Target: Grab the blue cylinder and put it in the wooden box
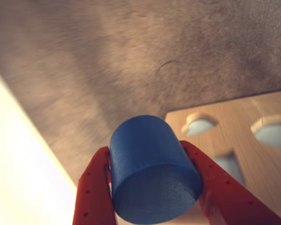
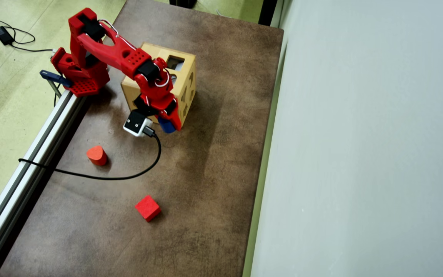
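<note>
The blue cylinder (image 1: 152, 168) fills the lower middle of the wrist view, its flat round end facing the camera. My red gripper (image 1: 150, 152) is shut on it, one finger on each side of its curved wall. In the overhead view only a sliver of the blue cylinder (image 2: 165, 126) peeks out under my gripper (image 2: 167, 124), held in the air beside the near corner of the wooden box (image 2: 183, 77). The wooden box (image 1: 253, 154) shows in the wrist view at lower right, with cut-outs in the face toward me.
An orange-red rounded block (image 2: 97, 155) and a red cube (image 2: 147, 207) lie on the brown table (image 2: 206, 173). A black cable (image 2: 121, 175) loops from the wrist camera across the table. A metal rail (image 2: 29, 169) runs along the left edge, a pale wall (image 2: 360, 154) along the right.
</note>
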Controlling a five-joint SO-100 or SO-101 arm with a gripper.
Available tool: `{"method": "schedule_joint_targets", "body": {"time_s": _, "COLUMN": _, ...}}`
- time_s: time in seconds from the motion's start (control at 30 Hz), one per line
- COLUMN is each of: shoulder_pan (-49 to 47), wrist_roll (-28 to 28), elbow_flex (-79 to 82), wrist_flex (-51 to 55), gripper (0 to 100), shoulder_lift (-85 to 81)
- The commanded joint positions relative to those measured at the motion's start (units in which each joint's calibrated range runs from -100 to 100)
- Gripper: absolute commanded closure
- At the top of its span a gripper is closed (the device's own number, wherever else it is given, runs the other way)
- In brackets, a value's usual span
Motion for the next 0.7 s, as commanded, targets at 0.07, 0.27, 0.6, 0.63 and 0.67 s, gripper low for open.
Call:
{"method": "schedule_joint_targets", "body": {"time_s": 0.07, "shoulder_pan": -1.02, "wrist_roll": 0.44, "elbow_flex": -0.37, "wrist_flex": 6.37, "gripper": 91, "shoulder_lift": -15.15}}
{"method": "schedule_joint_targets", "body": {"time_s": 0.27, "shoulder_pan": -8.52, "wrist_roll": 0.49, "elbow_flex": -0.37, "wrist_flex": 16.66, "gripper": 91, "shoulder_lift": -16.77}}
{"method": "schedule_joint_targets", "body": {"time_s": 0.6, "shoulder_pan": -22.93, "wrist_roll": -0.05, "elbow_flex": -0.02, "wrist_flex": 23.66, "gripper": 91, "shoulder_lift": -21.27}}
{"method": "schedule_joint_targets", "body": {"time_s": 0.63, "shoulder_pan": -23.45, "wrist_roll": -0.05, "elbow_flex": 0.52, "wrist_flex": 23.66, "gripper": 91, "shoulder_lift": -22.29}}
{"method": "schedule_joint_targets", "body": {"time_s": 0.67, "shoulder_pan": -23.97, "wrist_roll": -0.05, "elbow_flex": 1.77, "wrist_flex": 23.66, "gripper": 91, "shoulder_lift": -23.30}}
